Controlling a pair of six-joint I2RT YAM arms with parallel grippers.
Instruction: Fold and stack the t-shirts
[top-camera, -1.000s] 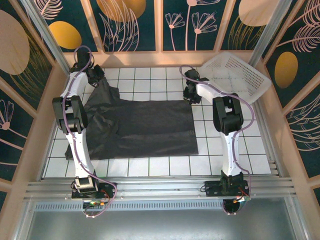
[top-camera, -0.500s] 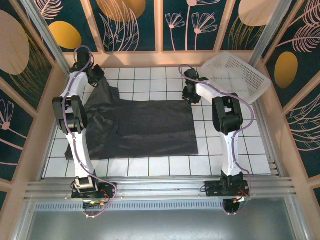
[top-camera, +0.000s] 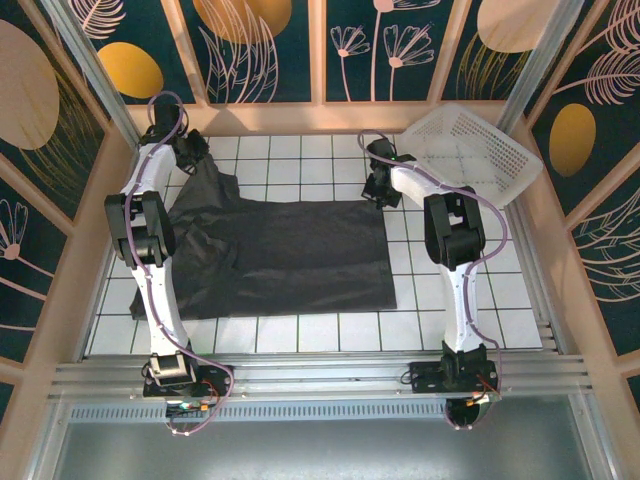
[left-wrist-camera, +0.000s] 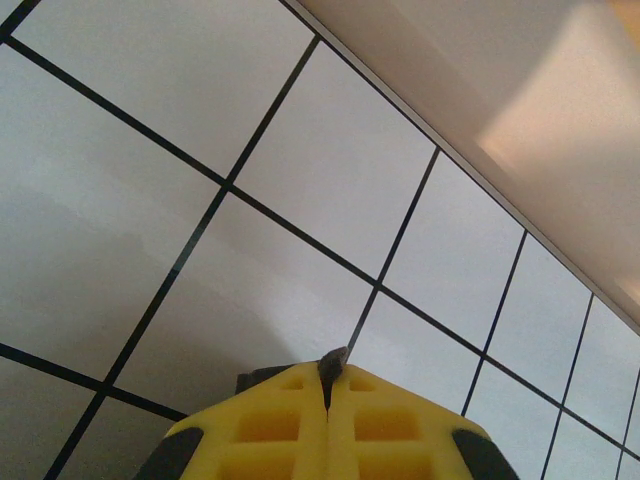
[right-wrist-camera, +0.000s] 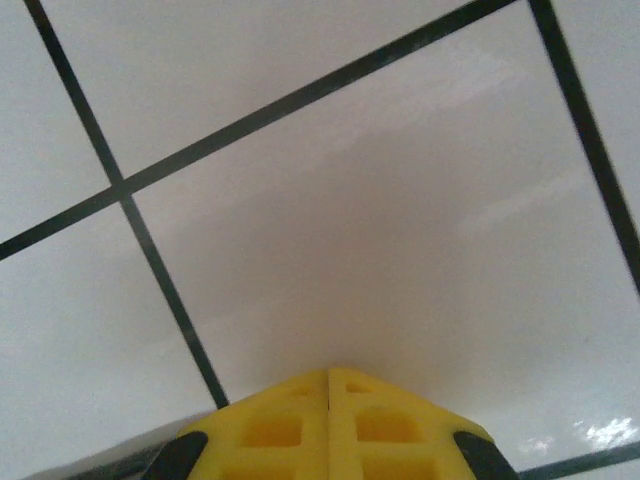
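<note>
White tiles with dark grout lines cover the table (top-camera: 470, 290), which is boxed in by pale wooden frames and dark teal walls (top-camera: 400, 50) painted with gold discs and pale flower outlines. Two white arms rise from the near edge, one on each side.

One near-black shirt (top-camera: 290, 255) lies spread over the middle and left of the table. Its right part is flat and roughly rectangular, with a straight right edge. Its left part is rumpled, with folds running toward the far left corner, where a peak of the fabric is raised off the tiles.

The left gripper (top-camera: 196, 152) is at that far left corner, at the top of the raised peak. From the left wrist camera, its yellow fingers (left-wrist-camera: 270, 425) are pressed together. A small tip of the shirt (left-wrist-camera: 333, 356) sticks out between them, so the gripper is clamped on the shirt. Bare tiles and the pale base of the wall lie beyond.

The right gripper (top-camera: 377, 192) is at the shirt's far right corner, low over the table. From the right wrist camera, its yellow fingers (right-wrist-camera: 265, 430) are closed tight against each other over bare tile. Whether any fabric is caught between them cannot be told.

A white lattice basket (top-camera: 475, 150) sits tilted in the far right corner, up against the walls. It is just beside the right arm and apart from the shirt.
</note>
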